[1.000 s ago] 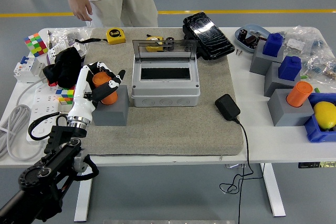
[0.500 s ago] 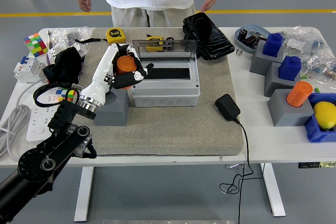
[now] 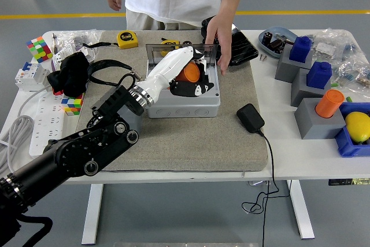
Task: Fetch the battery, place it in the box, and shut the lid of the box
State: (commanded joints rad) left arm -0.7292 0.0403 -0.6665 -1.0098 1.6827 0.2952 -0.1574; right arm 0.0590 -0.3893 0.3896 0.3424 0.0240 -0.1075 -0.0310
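Observation:
My left hand [image 3: 192, 79] reaches in from the lower left and is shut on the orange cylindrical battery [image 3: 190, 72]. It holds the battery right over the opening of the grey box [image 3: 182, 106] in the middle of the felt mat [image 3: 191, 143]. The box's clear lid [image 3: 161, 54] stands upright at the back. A person at the far side rests a hand [image 3: 219, 39] on the lid's right end. Whether the battery touches the box's inside is hidden by my fingers. My right arm is out of the picture.
A black adapter [image 3: 250, 117] with its cable lies right of the box, with a black pouch [image 3: 241, 45] behind it. Grey blocks with blue and orange cylinders [image 3: 329, 103] and a blue bin with a lemon [image 3: 358, 126] crowd the right. A tape measure [image 3: 128, 39] and puzzle cubes [image 3: 38, 48] lie at the left.
My left hand lifted the orange battery off the grey block at the left and carried it right, over the box. The person stepped in and put a hand on the lid.

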